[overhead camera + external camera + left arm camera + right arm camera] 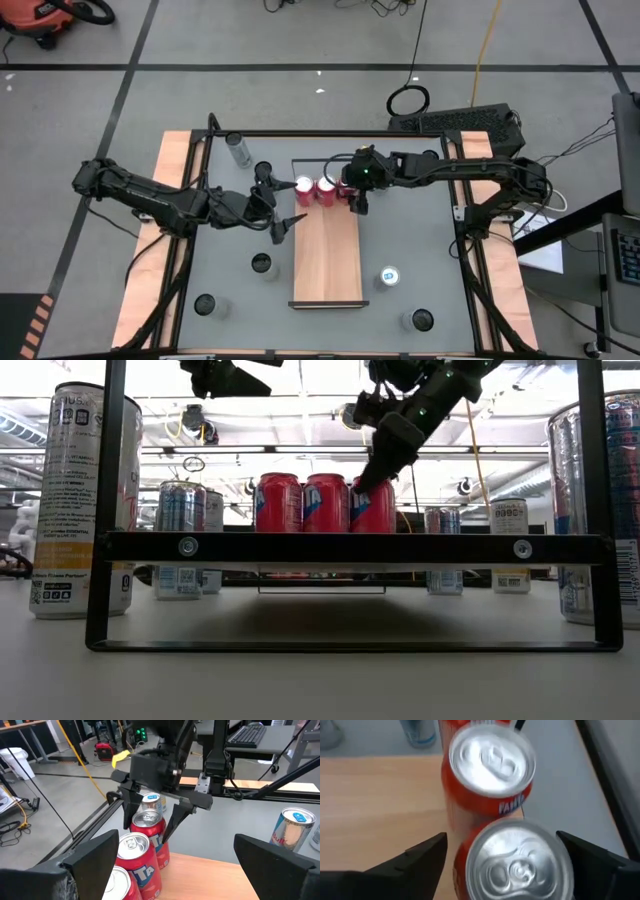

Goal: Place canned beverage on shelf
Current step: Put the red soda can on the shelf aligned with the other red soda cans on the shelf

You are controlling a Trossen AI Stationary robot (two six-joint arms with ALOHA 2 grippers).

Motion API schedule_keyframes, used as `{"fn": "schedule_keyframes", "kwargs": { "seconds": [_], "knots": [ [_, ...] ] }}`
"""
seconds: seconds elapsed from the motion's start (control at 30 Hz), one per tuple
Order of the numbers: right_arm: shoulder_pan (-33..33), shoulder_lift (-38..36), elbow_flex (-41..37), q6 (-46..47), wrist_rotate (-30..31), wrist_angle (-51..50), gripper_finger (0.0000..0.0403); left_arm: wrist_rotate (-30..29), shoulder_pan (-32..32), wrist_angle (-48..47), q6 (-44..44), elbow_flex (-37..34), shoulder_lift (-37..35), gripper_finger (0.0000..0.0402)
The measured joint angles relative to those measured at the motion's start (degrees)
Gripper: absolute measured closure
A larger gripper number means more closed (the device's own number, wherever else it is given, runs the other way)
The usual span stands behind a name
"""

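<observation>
Three red cans stand upright in a row on the far end of the light-wood shelf (325, 255). My right gripper (356, 200) reaches down over the rightmost red can (517, 865). It is open, one finger (131, 815) on each side of that can's body, and a gap shows beside the can in the right wrist view. The middle can (490, 765) stands right next to it. My left gripper (283, 222) hangs open and raised by the shelf's left long edge, facing the cans with nothing between its fingers.
Other cans stand on the grey table: a silver one (238, 150) at the far left, dark-topped ones (262, 263) (205, 303) (422, 320) nearer, and a blue-topped one (390, 276) right of the shelf. A black frame bar (350, 548) crosses the low view.
</observation>
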Motion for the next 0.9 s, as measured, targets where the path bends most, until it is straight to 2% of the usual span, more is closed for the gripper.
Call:
{"fn": "schedule_keyframes", "kwargs": {
  "seconds": [0.33,0.6,0.77,0.9],
  "knots": [
    [0.14,-1.34,5.53,-0.31,-0.02,-5.11,0.0069,-0.11,-0.49,-1.11,-1.4,0.0,0.0,0.0006],
    [2.39,-9.98,6.12,1.97,-0.13,-15.64,0.007,-0.26,-0.74,-2.53,-1.39,0.0,0.0,0.0006],
    [3.62,-14.87,1.09,3.9,-0.18,-16.28,0.0087,-0.27,-0.74,-4.0,-1.42,0.0,0.0,0.0006],
    [3.72,-16.65,-4.81,5.48,-0.14,-14.99,0.0117,-0.31,-0.85,-5.27,-2.63,0.0,0.0,0.0006]
  ]
}}
